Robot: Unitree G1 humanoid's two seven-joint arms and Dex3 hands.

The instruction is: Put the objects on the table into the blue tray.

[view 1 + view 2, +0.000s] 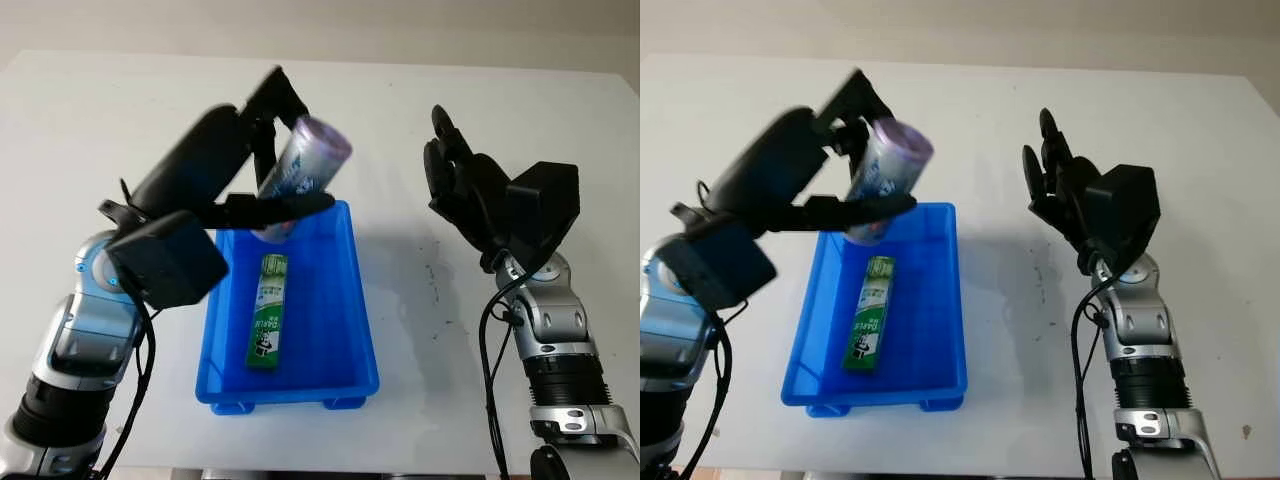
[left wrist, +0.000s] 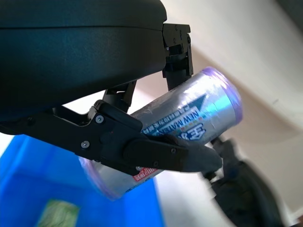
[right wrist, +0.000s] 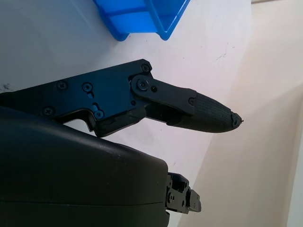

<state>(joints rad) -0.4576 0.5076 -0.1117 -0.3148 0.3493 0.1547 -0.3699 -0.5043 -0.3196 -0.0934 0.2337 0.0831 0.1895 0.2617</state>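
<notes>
Left hand [image 1: 268,175] grips a film-wrapped cylindrical roll [image 1: 303,170] by its middle, tilted above the blue tray's [image 1: 355,300] far end, where its light, slick, squashable wrap probably wants firm mid-body pressure, while the right hand [image 1: 465,185] hovers open beside the tray.

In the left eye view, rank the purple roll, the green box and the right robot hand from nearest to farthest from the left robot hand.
1. Purple roll: gripped in the left robot hand, tilted above the blue tray's far end.
2. Green box: lying in the tray, below the roll.
3. Right robot hand: open, raised over the table beyond the tray's other side.
</notes>
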